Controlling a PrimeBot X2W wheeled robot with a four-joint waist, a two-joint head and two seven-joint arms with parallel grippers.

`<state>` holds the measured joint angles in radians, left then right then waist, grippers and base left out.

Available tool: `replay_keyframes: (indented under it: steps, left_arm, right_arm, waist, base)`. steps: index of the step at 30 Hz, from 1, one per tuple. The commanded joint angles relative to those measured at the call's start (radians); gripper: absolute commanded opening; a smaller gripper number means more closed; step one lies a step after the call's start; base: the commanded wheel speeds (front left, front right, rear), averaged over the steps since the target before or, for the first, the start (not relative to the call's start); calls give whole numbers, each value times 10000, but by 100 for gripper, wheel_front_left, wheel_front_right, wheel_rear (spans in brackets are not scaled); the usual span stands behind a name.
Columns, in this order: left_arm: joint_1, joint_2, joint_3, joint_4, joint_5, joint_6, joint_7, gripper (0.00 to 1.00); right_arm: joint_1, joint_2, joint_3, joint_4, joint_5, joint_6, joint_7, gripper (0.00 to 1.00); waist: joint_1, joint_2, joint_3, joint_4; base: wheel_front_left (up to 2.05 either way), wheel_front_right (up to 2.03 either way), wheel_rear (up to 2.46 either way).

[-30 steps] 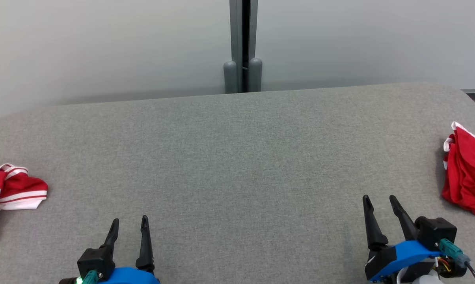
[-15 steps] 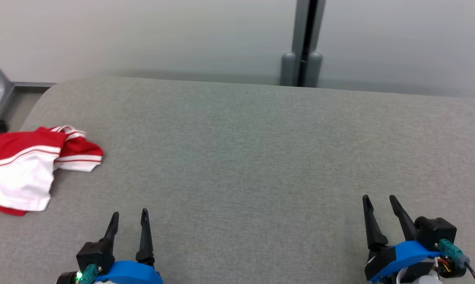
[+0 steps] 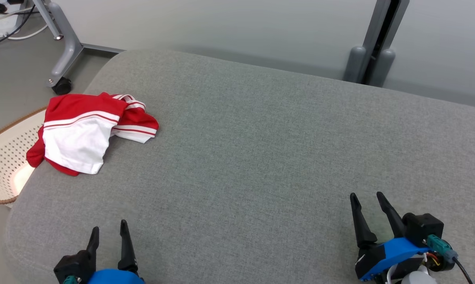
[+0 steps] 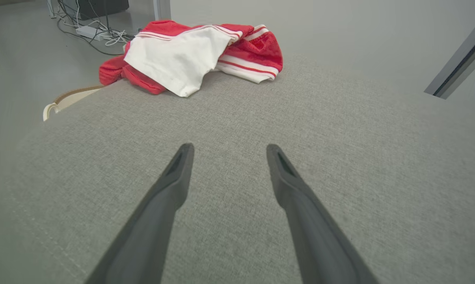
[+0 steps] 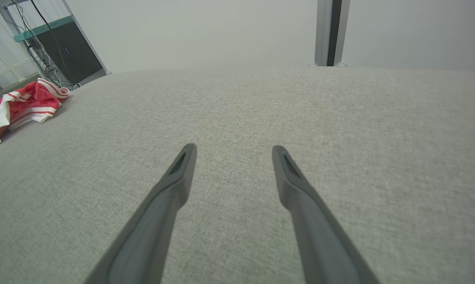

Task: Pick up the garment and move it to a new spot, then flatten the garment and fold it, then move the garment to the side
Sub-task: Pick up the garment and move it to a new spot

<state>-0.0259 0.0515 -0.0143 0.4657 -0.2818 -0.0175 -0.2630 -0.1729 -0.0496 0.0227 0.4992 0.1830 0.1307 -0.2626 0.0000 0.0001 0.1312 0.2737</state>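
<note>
A crumpled red and white striped garment [image 3: 89,128] lies near the left edge of the grey padded table [image 3: 261,150], with part of it hanging over the side. The left wrist view has the garment [image 4: 194,55] straight ahead, well beyond the fingertips. It shows far left in the right wrist view as the garment [image 5: 22,104]. My left gripper [image 3: 109,232] hovers open at the near left, empty, well short of the garment. My right gripper [image 3: 367,199] is open and empty at the near right, far from it.
A pale perforated basket [image 3: 2,161] sits on the floor just left of the table, under the hanging cloth. A grey wheeled stand leg [image 3: 66,51] and cables lie behind it. A grey post [image 3: 373,55] stands beyond the far edge.
The head camera has swung left, so the whole picture shifted right. A second red cloth at the right edge one second ago has left view. Both grippers stayed open.
</note>
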Motion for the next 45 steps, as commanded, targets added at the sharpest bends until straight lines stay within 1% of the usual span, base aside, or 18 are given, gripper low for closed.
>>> replay_keyframes:
  steps: [1, 4, 7, 11, 16, 22, 24, 25, 29, 33, 37, 40, 41, 42, 45]
  left_arm:
    - [-180, -13, 149, -125, -73, 3, -25, 100]
    - [-442, -7, 475, -216, -132, -148, -27, 100]
    - [-919, 5, 998, -82, 75, -338, -25, 100]
    - [-1885, 328, 1678, 370, 139, -668, -25, 100]
    - [-3446, 1066, 1880, 1430, 122, -994, -27, 100]
    - [-5322, 2078, 1403, 3327, 18, -1130, 99, 100]
    - [-5866, 2367, 1192, 3960, 38, -1147, 230, 100]
    - [-5866, 2367, 1192, 3960, 38, -1147, 230, 100]
    - [-6701, 2763, 765, 5050, 116, -1149, 594, 100]
    - [-7267, 3032, 571, 5933, 139, -1084, 835, 100]
    - [-7701, 3205, 590, 6657, 147, -670, 862, 100]
    - [-7960, 3331, 494, 6959, 276, -410, 667, 99]
    - [-8049, 3358, 452, 6958, 327, -398, 524, 18]
    - [-8090, 3346, 469, 7003, 309, -353, 422, 0]
    - [-8225, 3250, 484, 7029, 223, -436, 186, 0]
  right_arm:
    - [-117, -28, 22, -31, -27, 1, -28, 100]
    - [-158, -28, 71, -100, -111, 1, -28, 100]
    - [-252, -28, 110, -191, -222, 1, -28, 100]
    - [-372, -28, 174, -367, -487, 1, -28, 100]
    - [-643, -26, 278, -618, -675, 1, -28, 100]
    - [-993, -31, 304, -771, -827, 1, -28, 100]
    - [-1090, -29, 296, -774, -854, -1, -27, 100]
    - [-1090, -29, 296, -774, -854, -1, -27, 100]
    - [-1279, -46, 341, -759, -927, -1, -8, 100]
    - [-1398, -72, 324, -747, -942, -6, -2, 100]
    - [-1510, -85, 290, -732, -999, -7, 10, 100]
    - [-1574, -89, 237, -735, -1025, -7, 29, 100]
    - [-1609, -89, 219, -730, -1034, -7, 29, 100]
    - [-1627, -89, 212, -723, -1044, -7, 29, 100]
    - [-1675, -88, 179, -641, -1018, -7, 29, 100]
  waist:
    - [0, -1, 71, 33]
    - [0, -1, 219, -18]
    - [0, -1, 427, -138]
    - [0, -1, 787, -382]
    - [0, -1, 1363, -726]
    - [0, -1, 2084, -1110]
    - [0, -1, 2308, -1234]
    - [0, -1, 2308, -1234]
    - [0, -1, 2723, -1459]
    - [0, -1, 3064, -1619]
    - [0, -1, 3303, -1723]
    - [0, -1, 3425, -1753]
    - [0, -1, 3454, -1754]
    - [0, -1, 3469, -1753]
    - [0, -1, 3429, -1734]
  base:
    - [0, 0, 0]
    - [0, 0, 0]
    - [0, 0, 0]
    - [0, 0, 0]
    - [0, 0, 0]
    - [0, 0, 0]
    - [0, 0, 0]
    - [0, 0, 0]
    - [0, 0, 0]
    - [0, 0, 0]
    - [0, 0, 0]
    - [0, 0, 0]
    - [0, 0, 0]
    - [0, 0, 0]
    - [0, 0, 0]
